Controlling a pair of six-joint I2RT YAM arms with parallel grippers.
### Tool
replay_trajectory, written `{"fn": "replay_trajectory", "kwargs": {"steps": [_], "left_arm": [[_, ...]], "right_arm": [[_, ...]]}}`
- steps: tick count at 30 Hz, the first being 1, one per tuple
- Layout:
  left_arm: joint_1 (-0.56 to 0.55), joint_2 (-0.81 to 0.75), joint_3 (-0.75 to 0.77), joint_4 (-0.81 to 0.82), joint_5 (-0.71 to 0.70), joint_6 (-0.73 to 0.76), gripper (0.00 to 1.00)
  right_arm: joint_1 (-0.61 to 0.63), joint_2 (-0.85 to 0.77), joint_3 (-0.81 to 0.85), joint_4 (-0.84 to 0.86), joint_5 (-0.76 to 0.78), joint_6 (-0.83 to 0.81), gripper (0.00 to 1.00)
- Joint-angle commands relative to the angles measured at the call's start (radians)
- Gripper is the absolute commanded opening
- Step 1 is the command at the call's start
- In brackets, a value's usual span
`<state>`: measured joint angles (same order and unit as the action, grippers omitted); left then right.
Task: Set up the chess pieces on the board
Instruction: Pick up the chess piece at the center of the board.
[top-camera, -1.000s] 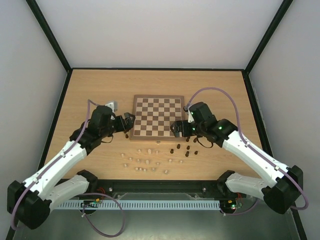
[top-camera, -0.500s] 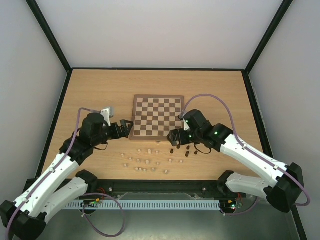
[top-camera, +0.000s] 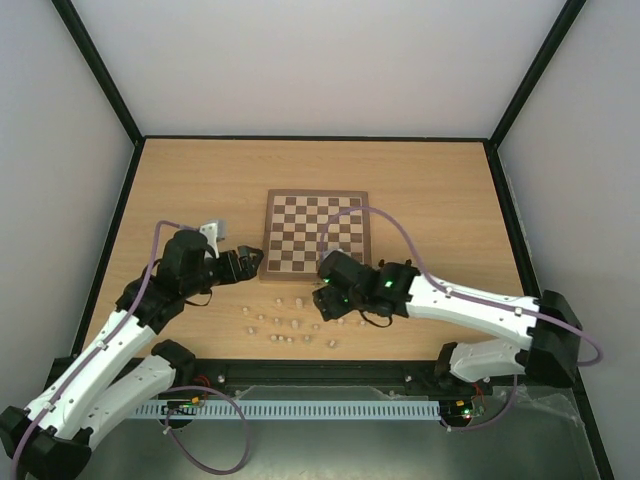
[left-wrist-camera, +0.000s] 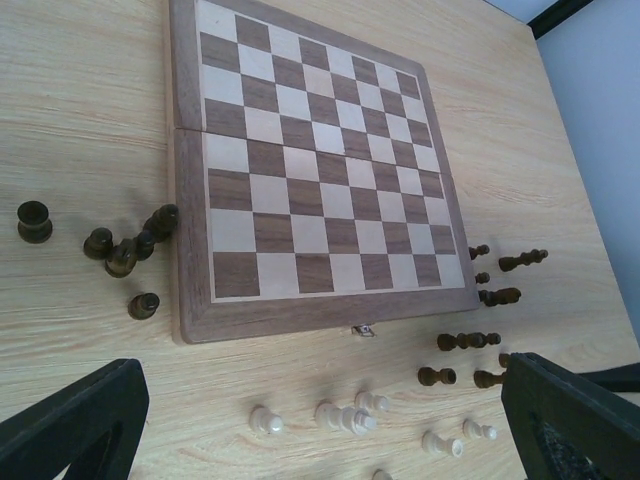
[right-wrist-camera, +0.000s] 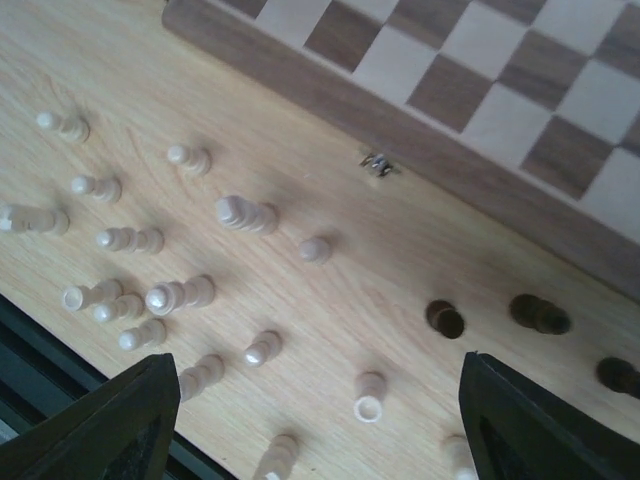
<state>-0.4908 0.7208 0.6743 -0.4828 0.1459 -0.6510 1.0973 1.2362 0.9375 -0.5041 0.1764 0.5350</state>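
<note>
L fingers (left-wrist-camera: 70, 425) & R fingers (right-wrist-camera: 110, 425) wide apart, empty, cream pcs (right-wrist-camera: 180, 295) scattered beside brown-cream checked board (left-wrist-camera: 310, 170)

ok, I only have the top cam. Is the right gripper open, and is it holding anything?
Observer: Open and empty. Its wrist cam shows the right gripper spread wide, with pale and dark pieces on the table below.
Operator: The left gripper blocks my view of the board's near left corner. What's there?
Observer: A cluster of dark pieces sits on the table just off the board's left border.
Operator: And under the right arm, are any lying down?
Observer: No, the dark ones right of the board stand upright.
</note>
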Motion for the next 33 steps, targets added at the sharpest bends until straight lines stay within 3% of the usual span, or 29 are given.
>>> {"fn": "replay_trajectory", "kwargs": {"steps": [1, 4, 14, 21, 33], "left_arm": [[-0.006, -0.003, 0.048, -0.022, -0.006, -0.008, 1.0], [-0.006, -0.003, 0.063, -0.033, -0.019, -0.014, 1.0], [-0.006, -0.015, 0.135, -0.153, -0.146, -0.016, 1.0], [-0.006, -0.035, 0.139, -0.159, -0.146, -0.015, 1.0], [-0.006, -0.046, 0.146, -0.168, -0.156, -0.016, 0.99]], "right_arm": [[0.086, 0.085, 0.067, -0.04, 0.077, 0.009, 0.75], [0.136, 0.141, 0.112, -0.048, 0.095, 0.009, 0.73], [0.234, 0.317, 0.23, -0.12, 0.065, 0.037, 0.43], [0.258, 0.355, 0.242, -0.131, 0.029, 0.067, 0.35], [0.272, 0.481, 0.286, -0.137, 0.06, 0.074, 0.32]]}}
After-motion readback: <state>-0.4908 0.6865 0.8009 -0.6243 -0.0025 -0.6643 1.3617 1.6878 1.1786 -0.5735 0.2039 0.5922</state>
